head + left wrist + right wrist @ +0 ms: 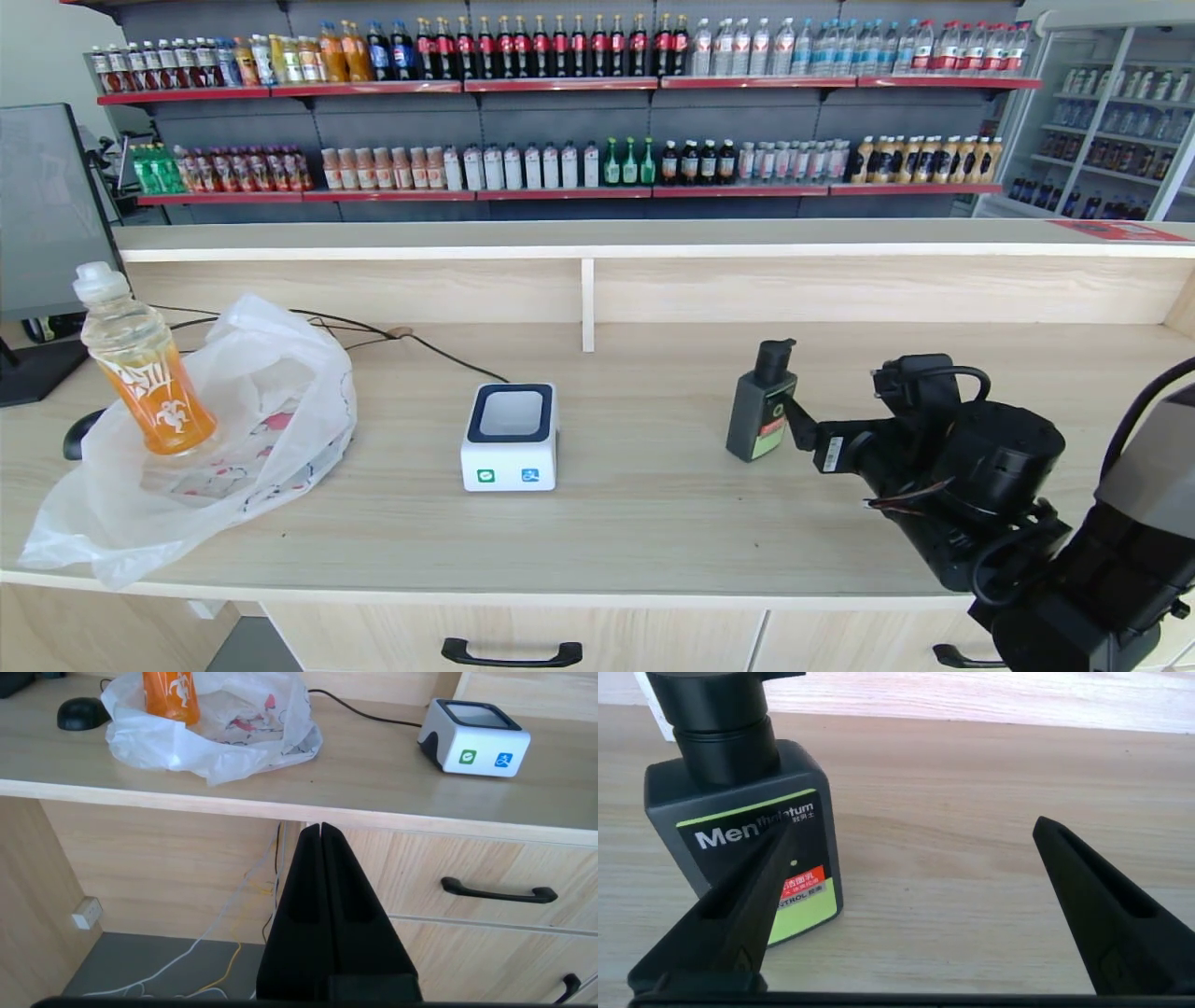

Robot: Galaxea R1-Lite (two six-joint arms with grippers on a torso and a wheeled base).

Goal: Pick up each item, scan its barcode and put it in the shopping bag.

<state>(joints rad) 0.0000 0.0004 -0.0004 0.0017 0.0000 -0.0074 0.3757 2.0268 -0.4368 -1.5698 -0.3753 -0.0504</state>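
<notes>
We see our left gripper (320,833) pressed shut, low before the counter (653,523). Our right gripper (920,835) gapes wide just beside the dark pump bottle (761,411), upright at right. The barcode scanner (510,437) sits mid-counter. At left, an orange drink bottle (145,369) stands in the shopping bag (280,373).

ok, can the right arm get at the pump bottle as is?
Probably yes: right gripper is open, close beside the pump bottle, nothing between. The bottle stands off one finger, so a sideways shift looks needed.

Head camera overlooks the counter (653,541); left wrist, lower, shares its scanner (510,437); right wrist hovers close.
</notes>
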